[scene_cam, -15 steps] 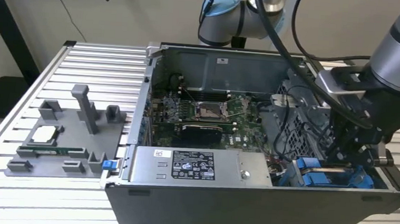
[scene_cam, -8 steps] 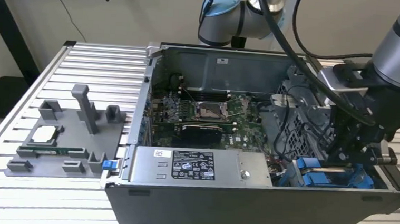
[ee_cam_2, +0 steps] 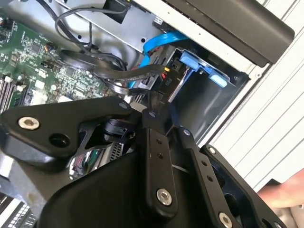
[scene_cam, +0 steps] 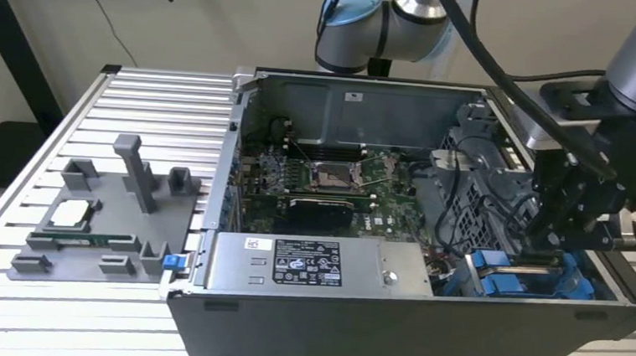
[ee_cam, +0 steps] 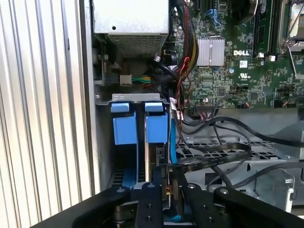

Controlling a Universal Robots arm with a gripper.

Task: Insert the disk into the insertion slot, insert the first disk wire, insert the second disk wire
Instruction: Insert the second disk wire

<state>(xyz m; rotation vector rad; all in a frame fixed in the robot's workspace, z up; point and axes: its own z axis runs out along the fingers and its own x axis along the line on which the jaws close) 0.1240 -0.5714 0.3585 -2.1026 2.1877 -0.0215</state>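
Reaching down into the open computer case, the end effector hung over the insertion slot in the case's front corner, beside the grey power-supply box. The disk sat upright inside that slot, its blue carrier tabs showing at the slot's mouth. Whether the black fingers were clamped on anything could not be told. Black cables crossed the drive cage just beside the slot, crowding it from the green motherboard side. A grey fixture stood on the slatted tabletop, apart from the case.
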